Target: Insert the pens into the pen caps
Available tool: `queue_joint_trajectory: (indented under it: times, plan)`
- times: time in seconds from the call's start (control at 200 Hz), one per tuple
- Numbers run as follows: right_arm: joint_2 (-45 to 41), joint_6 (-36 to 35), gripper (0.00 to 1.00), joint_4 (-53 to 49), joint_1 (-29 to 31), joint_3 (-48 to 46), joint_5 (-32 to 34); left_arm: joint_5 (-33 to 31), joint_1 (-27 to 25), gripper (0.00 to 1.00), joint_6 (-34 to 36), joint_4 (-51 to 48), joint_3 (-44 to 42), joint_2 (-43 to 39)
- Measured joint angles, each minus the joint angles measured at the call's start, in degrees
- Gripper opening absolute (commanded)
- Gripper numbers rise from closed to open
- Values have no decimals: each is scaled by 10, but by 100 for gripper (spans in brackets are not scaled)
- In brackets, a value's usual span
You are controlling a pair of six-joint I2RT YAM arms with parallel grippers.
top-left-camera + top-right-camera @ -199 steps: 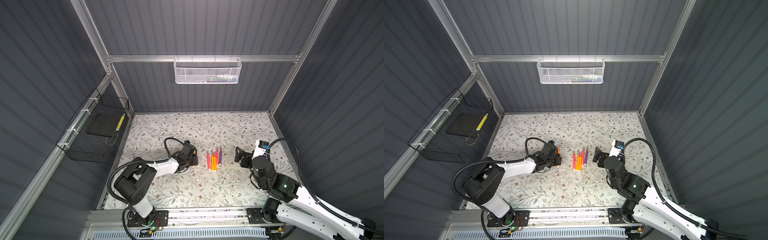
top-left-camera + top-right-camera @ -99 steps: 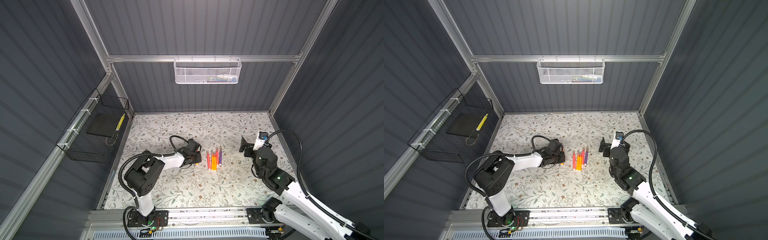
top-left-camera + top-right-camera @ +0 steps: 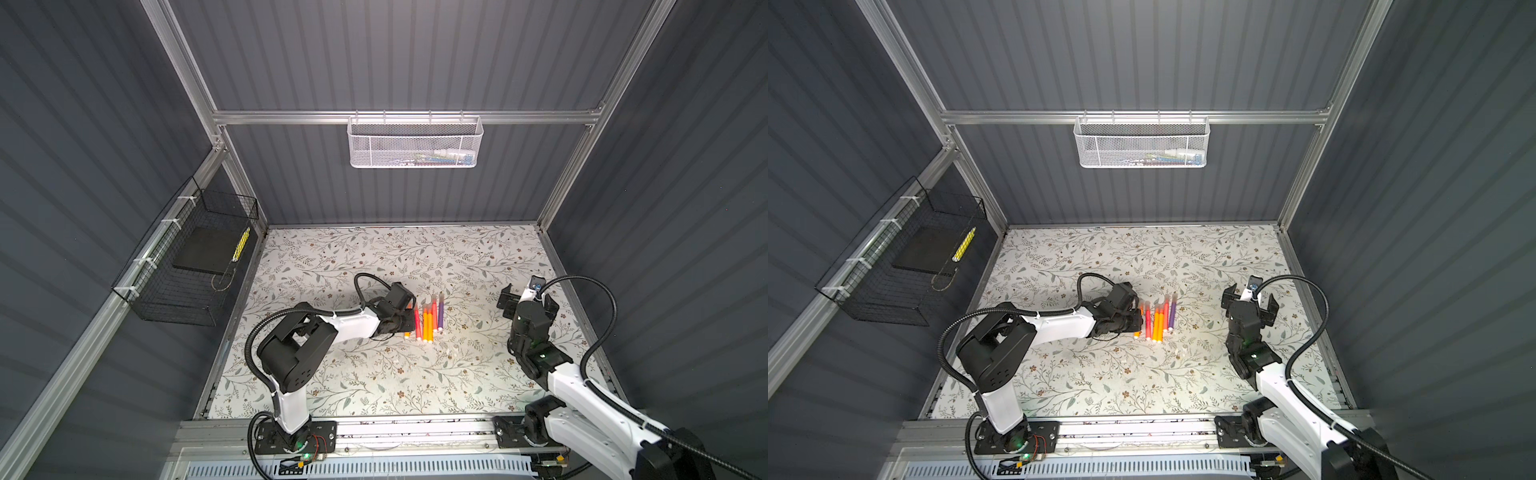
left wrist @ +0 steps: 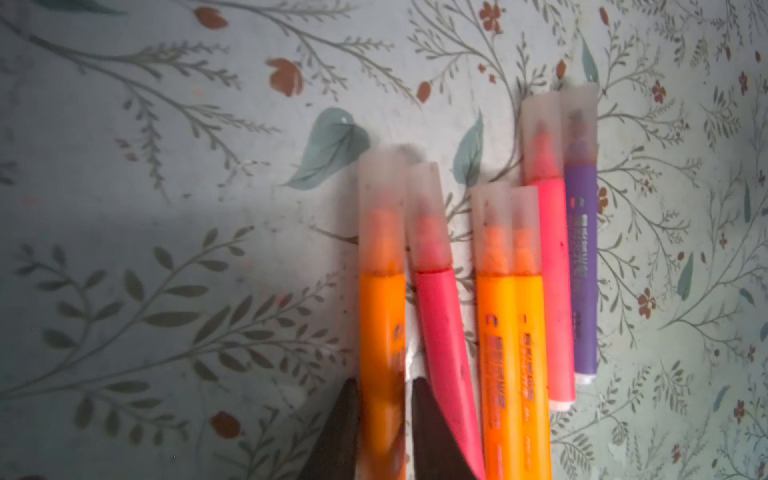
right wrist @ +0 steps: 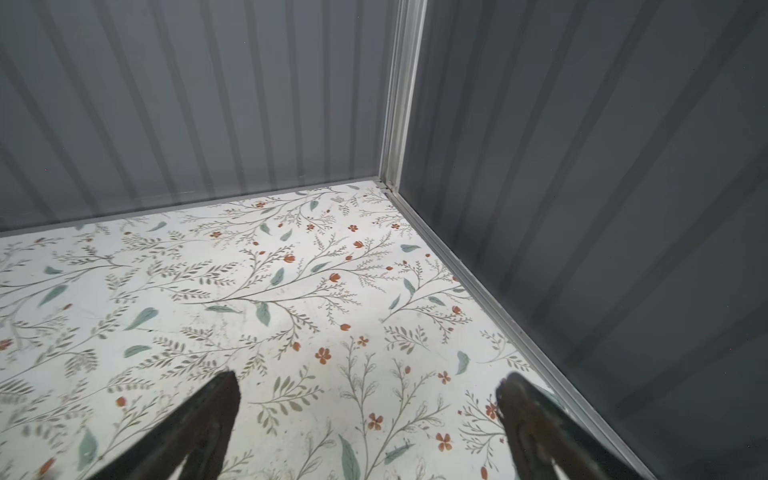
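Between your left jaws lies the outermost orange pen (image 4: 381, 332), its cap (image 4: 380, 199) on, flat on the bench (image 3: 374, 374) at the edge of the row of pens (image 3: 428, 322). You cannot tell whether they pinch it. Your right jaws stand wide apart and empty over the bench, well apart from the row.

The table (image 3: 374, 374) has a white top printed with grey-green sprigs and small rust-red flowers, edged by aluminium rails. Near the centre of the frame in a top view, six pens (image 3: 428, 322) lie side by side on it, white ends toward the lower edge. Row order in the left wrist view: orange pen (image 4: 381, 324), red-pink pen (image 4: 440, 324), two orange-yellow pens (image 4: 513, 332) touching, pink pen (image 4: 555, 291) touching the purple pen (image 4: 582, 257). Each wears a translucent cap (image 4: 540, 137).
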Motion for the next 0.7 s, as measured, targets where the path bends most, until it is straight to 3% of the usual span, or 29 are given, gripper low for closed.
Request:
queue_joint_trajectory:
  times: [0.23, 0.33, 0.46, 0.57, 0.7]
  plan:
    - [169, -22, 99, 176, -72, -35, -35, 0, -3, 48, 7, 2, 1, -5]
    - [199, -33, 99, 222, -91, -41, -58, -21, -3, 55, 17, -9, -8, -18]
    - [194, -20, 99, 220, -135, -27, -133, -69, -3, 65, 42, -24, -30, -69]
    - [229, -1, 99, 294, -182, -37, -214, -104, -2, 83, 67, -17, -50, -126]
    - [272, 2, 99, 318, -191, -38, -279, -136, -1, 88, 89, -5, -65, -168]
